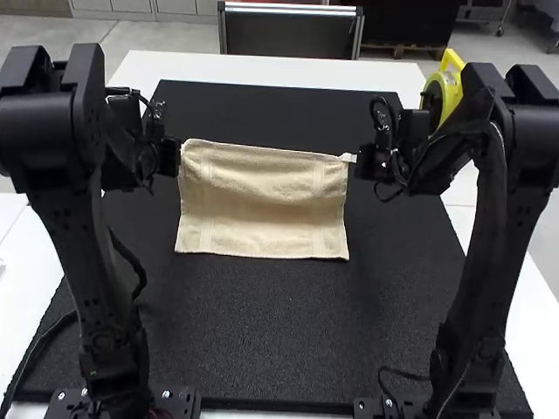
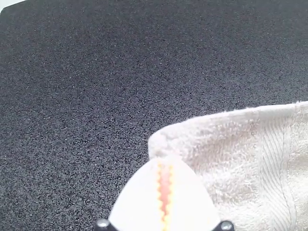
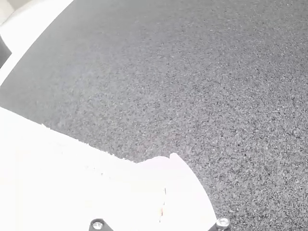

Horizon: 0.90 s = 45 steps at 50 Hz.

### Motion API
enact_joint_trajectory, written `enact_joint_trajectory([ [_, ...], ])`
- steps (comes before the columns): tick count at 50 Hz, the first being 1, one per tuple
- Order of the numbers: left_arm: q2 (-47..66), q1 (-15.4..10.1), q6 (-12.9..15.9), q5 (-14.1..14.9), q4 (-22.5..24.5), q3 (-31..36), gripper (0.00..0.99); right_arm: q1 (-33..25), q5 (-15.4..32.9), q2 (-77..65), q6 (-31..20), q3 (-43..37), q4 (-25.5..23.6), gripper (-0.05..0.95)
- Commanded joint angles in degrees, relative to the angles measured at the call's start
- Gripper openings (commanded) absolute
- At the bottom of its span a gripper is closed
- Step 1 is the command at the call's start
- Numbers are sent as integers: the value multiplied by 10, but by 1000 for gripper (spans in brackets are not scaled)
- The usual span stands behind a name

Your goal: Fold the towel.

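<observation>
In the high view the cream towel (image 1: 262, 205) is stretched between the two arms, its far edge raised and its near edge hanging toward the black mat. My left gripper (image 1: 179, 157) is at the towel's far left corner, and my right gripper (image 1: 354, 160) is at the far right corner. The left wrist view has the left gripper (image 2: 165, 163) shut on a corner of the towel (image 2: 231, 149). In the right wrist view the right gripper (image 3: 168, 159) is shut on the towel's (image 3: 57, 173) other corner, where both look very bright.
A black mat (image 1: 262, 340) covers most of the white table (image 1: 253, 70). Beside the right arm, at the table's right side, is a yellow round object with a handle (image 1: 445, 83). A dark cable runs along the mat's left part.
</observation>
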Motion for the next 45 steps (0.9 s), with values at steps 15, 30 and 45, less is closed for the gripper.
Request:
enact_joint_trajectory([
  [15, -49, 12, 5, 3, -15, -30, 25, -12, -10, -59, -8, -31, -29, -21],
  [30, -67, 14, 14, 6, -38, -44, 25, -12, -12, -83, -9, -63, -33, -21],
  [45, -100, 14, 21, 13, -61, -65, 25, -11, -17, -110, -16, -78, -64, -21],
])
